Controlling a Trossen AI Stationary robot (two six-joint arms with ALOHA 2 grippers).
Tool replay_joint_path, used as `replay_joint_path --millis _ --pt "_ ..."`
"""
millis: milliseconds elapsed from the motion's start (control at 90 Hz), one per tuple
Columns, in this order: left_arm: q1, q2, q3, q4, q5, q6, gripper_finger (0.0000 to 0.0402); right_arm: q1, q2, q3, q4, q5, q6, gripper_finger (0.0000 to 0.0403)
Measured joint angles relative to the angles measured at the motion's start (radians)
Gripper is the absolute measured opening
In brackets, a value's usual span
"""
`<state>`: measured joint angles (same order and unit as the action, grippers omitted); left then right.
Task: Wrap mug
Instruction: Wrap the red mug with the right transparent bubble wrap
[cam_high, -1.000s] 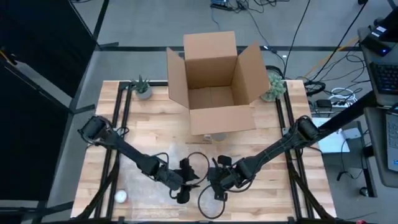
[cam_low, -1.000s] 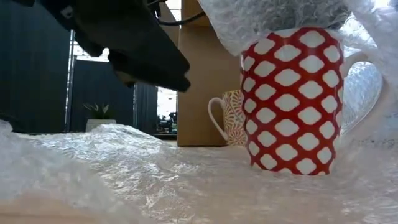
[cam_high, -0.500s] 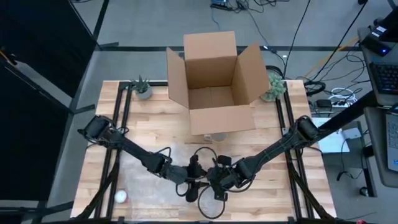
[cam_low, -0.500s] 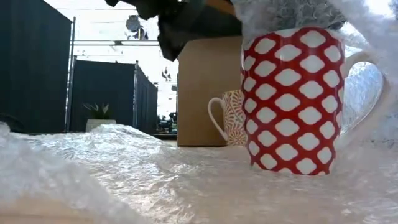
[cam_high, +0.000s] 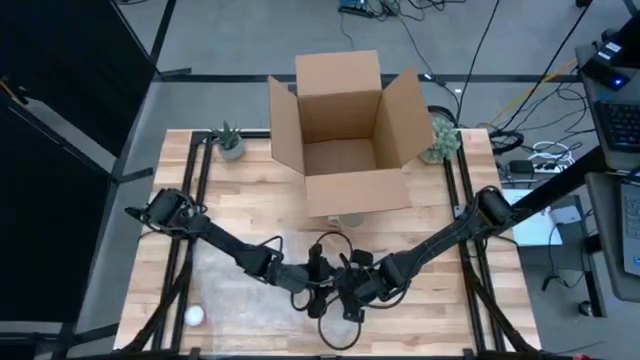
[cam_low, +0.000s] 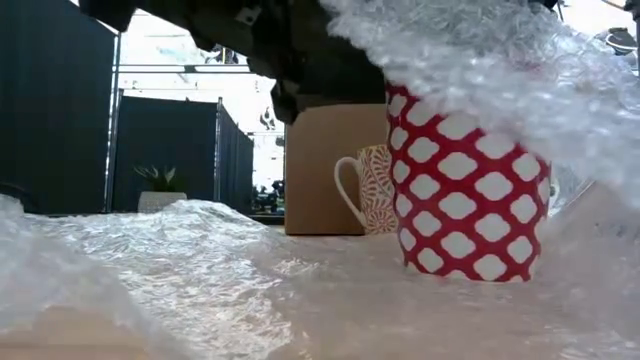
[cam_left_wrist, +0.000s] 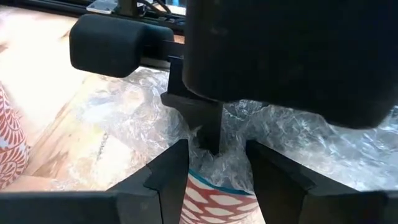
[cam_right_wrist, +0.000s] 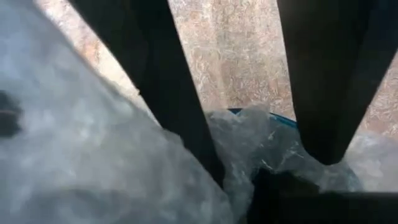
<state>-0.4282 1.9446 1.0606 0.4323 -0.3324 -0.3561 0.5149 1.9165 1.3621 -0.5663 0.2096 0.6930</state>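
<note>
1. On the far half of the light wooden slatted counter (cam_high: 250, 215): an open brown cardboard box (cam_high: 345, 135), flaps spread, with a small potted green plant (cam_high: 229, 141) at its left and another potted plant (cam_high: 441, 138) at its right.
2. Near the front left corner of the counter: a small white ball (cam_high: 194, 316), well apart from both arms.
3. Spread across the front of the counter: a sheet of clear bubble wrap (cam_low: 180, 270), rumpled, with one fold lifted and draped over the top of the red mug with white lattice pattern (cam_low: 465, 200).
4. Mug upright on the wrap, near the front middle of the counter; rim and handle side hidden under the fold in the low view.
5. Behind it, just in front of the box: a second mug, cream with an orange pattern (cam_low: 368, 188), standing apart from the wrap's lifted fold.
6. Left gripper (cam_left_wrist: 216, 163) reaching in low from the left, fingers moderately apart, straddling the wrap over the mug's rim.
7. Right gripper (cam_high: 352, 295) coming in from the right, meeting the left one above the mug; fingers spread in its wrist view, a bunch of wrap between them; actual pinch not discernible.
8. Black cables looped around both wrists, partly masking the mug from above.
</note>
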Motion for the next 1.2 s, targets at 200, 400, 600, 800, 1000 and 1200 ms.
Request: replay_joint_path --millis 200,400,600,800,1000,1200 --pt "-0.003 0.002 0.000 0.015 0.009 0.001 0.0151 0.000 -0.074 -0.007 -0.009 -0.015 0.007 0.0064" --pt "-0.003 0.003 -0.001 0.016 0.014 0.000 0.0151 0.000 -0.142 -0.005 -0.048 -0.014 0.006 0.0064" --pt "-0.003 0.003 -0.002 0.017 0.014 0.000 0.0151 0.000 -0.162 0.000 -0.104 -0.030 0.040 0.0069" --pt "-0.004 0.003 -0.002 0.017 0.014 0.000 0.0151 -0.006 -0.211 0.000 -0.125 -0.052 0.071 0.0125" --pt "-0.004 0.004 -0.003 0.024 0.014 -0.001 0.0151 -0.017 -0.282 0.001 -0.125 -0.064 0.050 0.0177" --pt "-0.004 0.004 -0.003 0.030 0.014 -0.001 0.0151 -0.018 -0.333 0.002 -0.039 0.019 0.001 0.0172"
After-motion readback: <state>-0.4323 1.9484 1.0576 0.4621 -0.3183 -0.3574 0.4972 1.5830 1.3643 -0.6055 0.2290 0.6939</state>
